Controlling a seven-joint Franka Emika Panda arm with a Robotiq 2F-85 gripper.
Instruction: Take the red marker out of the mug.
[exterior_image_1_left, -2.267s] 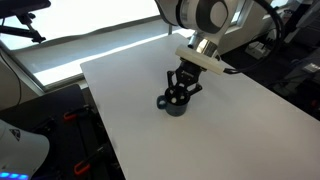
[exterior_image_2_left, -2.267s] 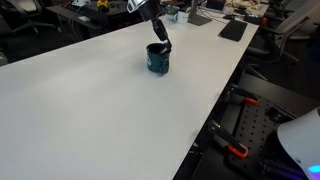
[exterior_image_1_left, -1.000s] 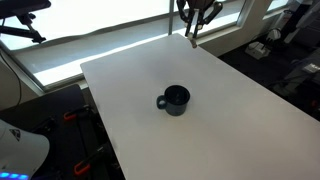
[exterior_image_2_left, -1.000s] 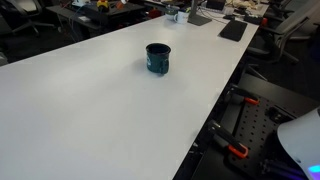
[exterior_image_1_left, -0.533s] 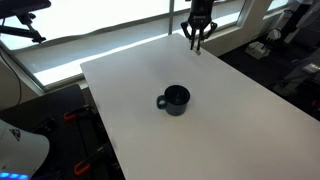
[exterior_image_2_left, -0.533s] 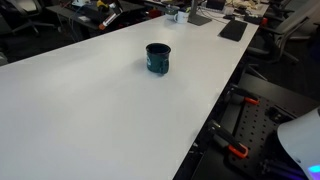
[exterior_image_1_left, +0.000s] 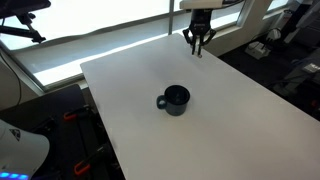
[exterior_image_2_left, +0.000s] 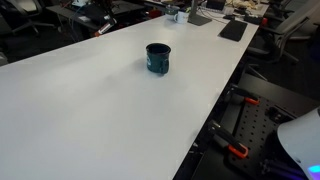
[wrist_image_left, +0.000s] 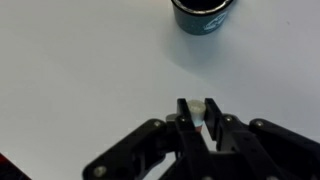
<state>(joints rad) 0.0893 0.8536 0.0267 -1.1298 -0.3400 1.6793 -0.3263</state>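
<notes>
High above the white table (exterior_image_1_left: 120, 110), my black two-finger gripper (exterior_image_1_left: 198, 44) hangs near the far edge, well apart from the small round dark mug (exterior_image_1_left: 175, 100). In the wrist view the fingers (wrist_image_left: 187, 116) are clenched on a thin whitish object with a small bit of red, seen end-on and clear of the mug. A weak pinch could let it slide free and roll off that edge. An exterior view shows the mug (exterior_image_2_left: 158, 57) alone, with no arm; the other one and the wrist camera show the grip.
</notes>
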